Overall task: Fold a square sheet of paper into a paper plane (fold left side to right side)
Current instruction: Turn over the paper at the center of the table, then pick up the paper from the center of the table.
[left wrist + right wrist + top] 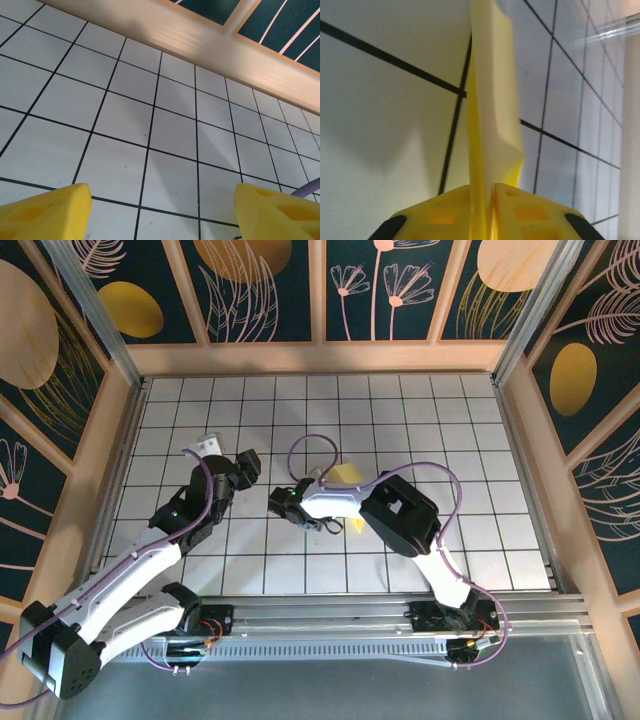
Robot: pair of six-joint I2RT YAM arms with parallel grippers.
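The sheet of paper (492,100) is pale yellow and creased, and in the right wrist view it stands edge-on, rising straight up from the jaws. My right gripper (492,192) is shut on its lower edge. From above, part of the paper (346,476) shows behind the right arm near the middle of the table, with the right gripper (290,506) at the arm's left end. My left gripper (246,466) hovers to the left of it, apart from the paper. In the left wrist view the left gripper (162,215) is open over bare tiles, nothing between its yellow fingertips (45,210).
The white gridded table (450,440) is boxed in by a wooden rim (320,358) and dark patterned walls. A purple cable (310,445) loops above the right wrist. A metal rail (330,615) runs along the near edge by the arm bases.
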